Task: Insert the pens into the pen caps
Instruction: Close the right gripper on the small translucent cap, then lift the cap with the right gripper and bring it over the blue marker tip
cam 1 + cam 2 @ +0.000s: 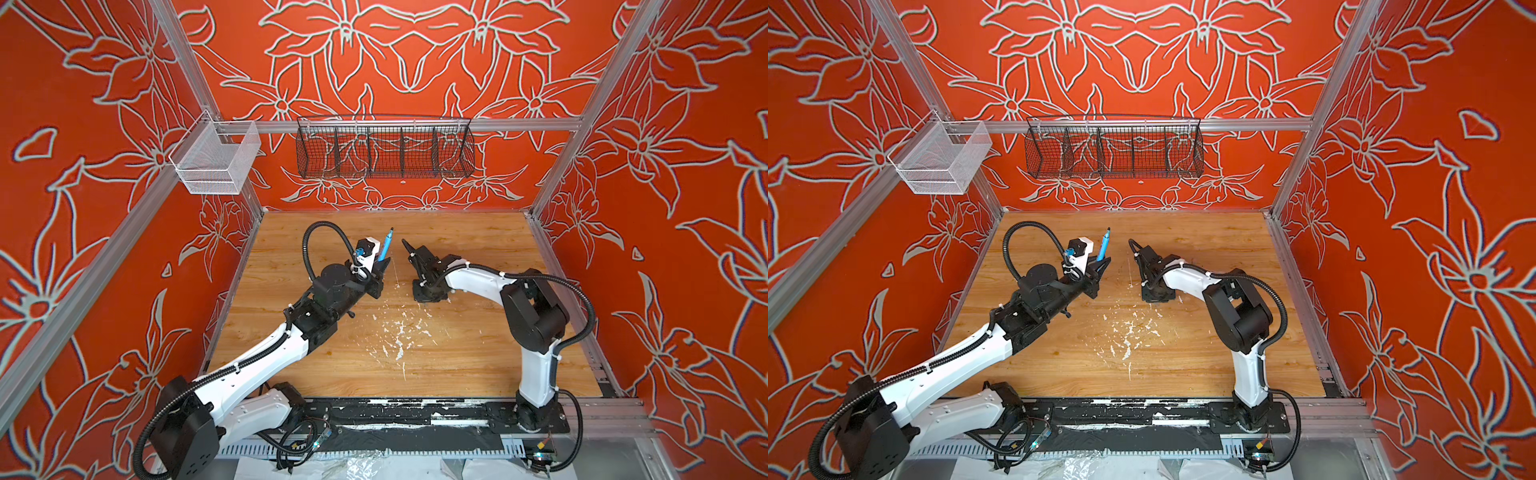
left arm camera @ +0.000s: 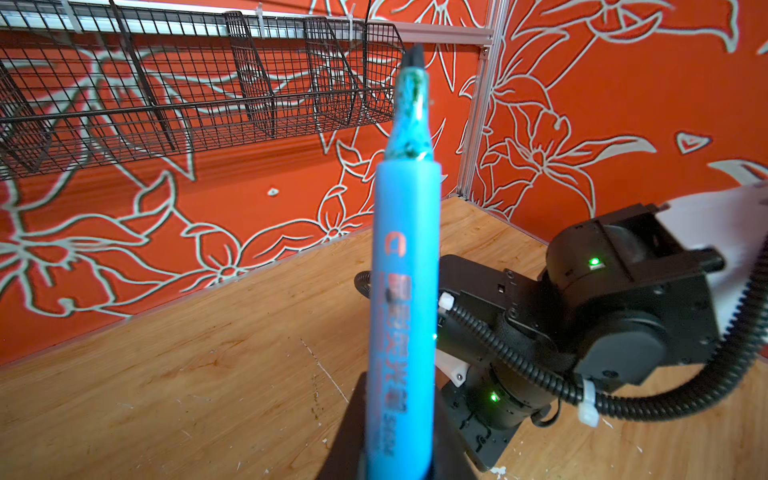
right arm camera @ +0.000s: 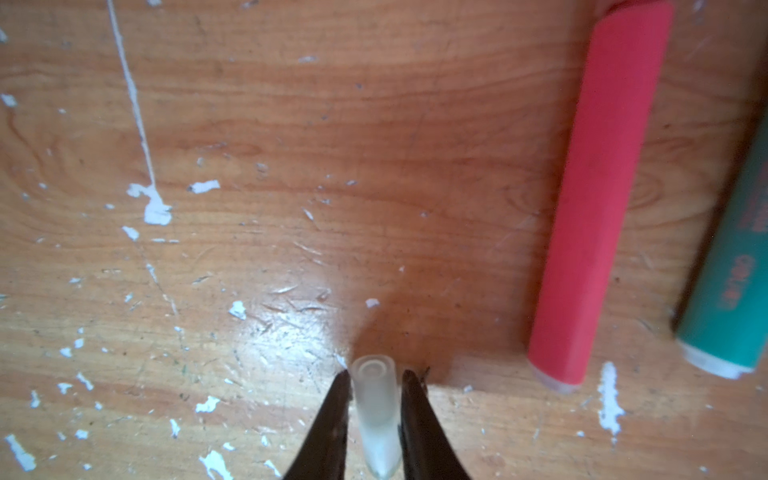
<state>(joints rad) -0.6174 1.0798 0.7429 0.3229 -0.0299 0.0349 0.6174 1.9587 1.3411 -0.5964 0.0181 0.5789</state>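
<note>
Just behind the paint flecks, the right gripper points down at the table, its jaws closing around a pen cap. A red pen and a green pen lie at the flecks' fringe. Behind-left of the flecks, the raised left gripper clamps the blue pen tip-up. Bare wood runs beyond the flecks to the table's back edge.

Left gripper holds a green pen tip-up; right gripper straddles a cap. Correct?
The pen in the left gripper is blue, not green; the left wrist view shows it. It is tip-up, and the right gripper straddles a cap.
</note>
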